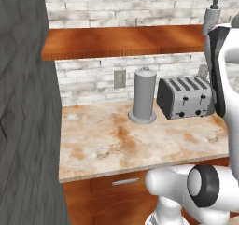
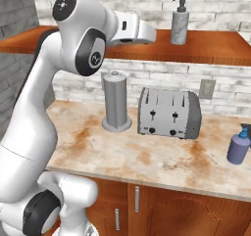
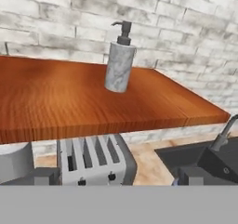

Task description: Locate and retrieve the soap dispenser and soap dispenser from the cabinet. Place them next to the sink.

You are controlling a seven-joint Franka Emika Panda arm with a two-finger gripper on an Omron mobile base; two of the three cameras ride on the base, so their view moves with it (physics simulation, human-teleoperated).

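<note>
Gripper jaws stand wide apart and hold nothing; the hand itself sits at shelf height, just left of the speckled grey soap dispenser (image 2: 179, 22) in the right base view, and not touching it. Seen from the hand view, that grey bottle with its black pump stands upright on the reddish-brown cabinet shelf (image 3: 69, 102), towards the back near the white brick wall (image 3: 186, 28). Below the shelf on the marbled worktop (image 2: 147, 156) sits a silver four-slot toaster (image 2: 169, 112), and just to its left a taller plain grey cylinder (image 2: 115, 102) on a round base. The blue-purple soap dispenser (image 2: 239, 147) already stands on the worktop at the right edge of the right base view, well apart from the toaster. A dark sink (image 3: 195, 160) with its tap lies below the shelf's right end.
</note>
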